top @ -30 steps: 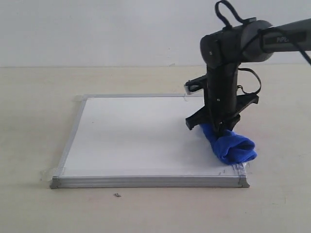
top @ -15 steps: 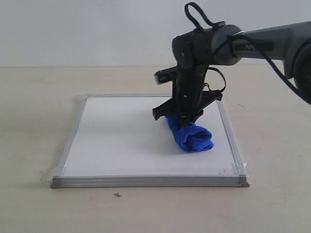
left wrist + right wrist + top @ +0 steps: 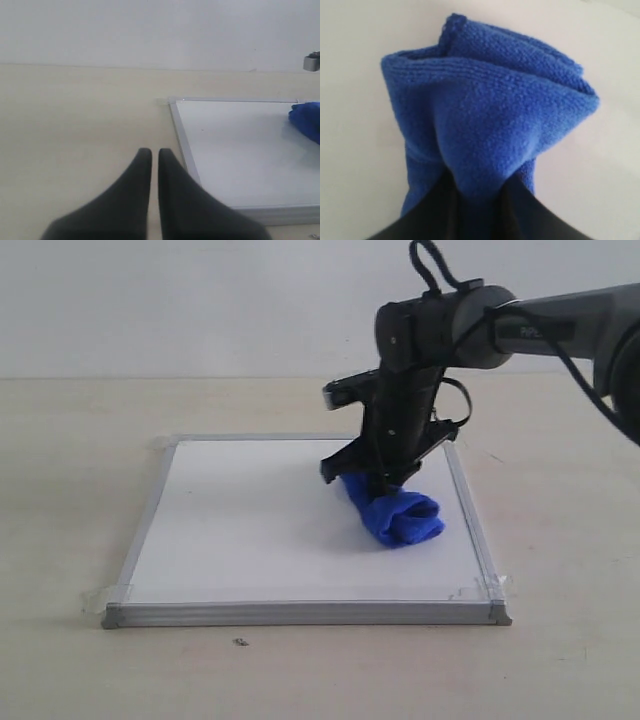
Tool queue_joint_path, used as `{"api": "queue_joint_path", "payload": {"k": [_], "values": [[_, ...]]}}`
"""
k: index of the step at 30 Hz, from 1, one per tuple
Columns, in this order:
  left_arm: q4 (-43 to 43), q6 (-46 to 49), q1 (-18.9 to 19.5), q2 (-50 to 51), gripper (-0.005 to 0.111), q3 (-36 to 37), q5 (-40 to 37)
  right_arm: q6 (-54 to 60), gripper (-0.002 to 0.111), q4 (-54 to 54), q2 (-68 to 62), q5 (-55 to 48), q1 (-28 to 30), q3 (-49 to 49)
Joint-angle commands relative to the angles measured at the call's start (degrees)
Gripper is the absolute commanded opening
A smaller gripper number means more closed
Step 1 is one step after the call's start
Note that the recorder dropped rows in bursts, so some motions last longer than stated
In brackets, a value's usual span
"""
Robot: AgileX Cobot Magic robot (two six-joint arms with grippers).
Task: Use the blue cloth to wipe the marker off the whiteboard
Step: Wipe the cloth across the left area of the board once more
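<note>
In the exterior view, the right jaws are seen clamped on one end of the cloth (image 3: 402,519). Its bunched bulk lies just below them, pressed onto the board (image 3: 250,530). No marker is made out on the white face, so the wiping step is judged nearly done. A last sweep over the area far from the jaws may be called for, with downward pressure, and then a lift. The board is laid flat on a pale, matt bench (image 3: 60,490), and a plain wall (image 3: 200,300) is seen behind.

In the left wrist view, the left jaws are seen brought together on nothing, just beside the board's frame (image 3: 181,131).

In the right wrist view, the cloth (image 3: 485,100) is seen pinched between the jaws, fanning out ahead of them.
</note>
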State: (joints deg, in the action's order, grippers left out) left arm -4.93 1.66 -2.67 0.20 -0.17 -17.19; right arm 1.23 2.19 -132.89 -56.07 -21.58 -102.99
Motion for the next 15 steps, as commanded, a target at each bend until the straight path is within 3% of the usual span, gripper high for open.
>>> {"api": "queue_joint_path", "payload": {"k": [1,9,15], "values": [[0.07,0.09,0.16,-0.20,0.005,0.17,0.43,2.66,0.000,10.98,-3.59,0.89,-8.61,-3.67],[0.07,0.09,0.16,-0.20,0.005,0.17,0.43,2.76,0.000,10.98,-3.77,9.15,-15.64,-12.64],[0.07,0.09,0.16,-0.20,0.005,0.17,0.43,1.74,0.000,10.87,-8.11,11.72,-16.32,-18.20]]}}
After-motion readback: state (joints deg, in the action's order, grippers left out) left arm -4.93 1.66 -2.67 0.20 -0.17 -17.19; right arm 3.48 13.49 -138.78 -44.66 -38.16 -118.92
